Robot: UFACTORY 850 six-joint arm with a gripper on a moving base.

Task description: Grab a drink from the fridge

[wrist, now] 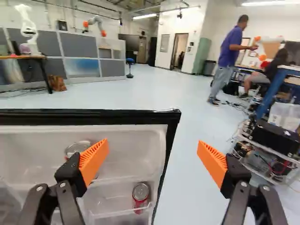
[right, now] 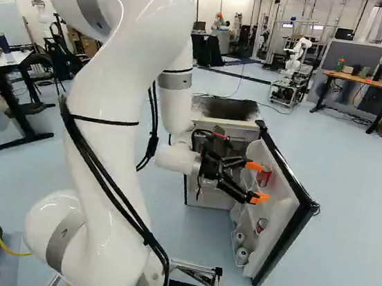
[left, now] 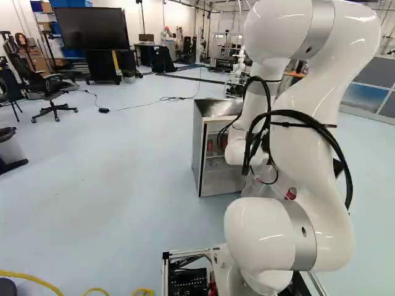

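Note:
The small fridge (right: 228,123) stands with its door (right: 284,210) swung wide. My gripper (right: 257,182) is in front of the door's inner shelves, fingers apart. A red can (right: 263,176) sits on the upper door shelf, right beside the fingertips; a second red can (right: 261,225) sits on a lower one. In the wrist view the gripper (wrist: 153,159) is wide open with nothing between its pads. One finger partly covers the upper can (wrist: 78,149); the lower can (wrist: 140,194) shows between the fingers, nearer that same finger. The door's black edge (wrist: 172,136) runs between the two fingers.
White rolls (right: 242,255) lie in the lowest door shelf. Another robot (right: 298,55) stands on a wheeled base farther back, and a wooden table (right: 366,82) stands at the right of the right base view. An office chair (left: 46,86) is at the left of the left base view.

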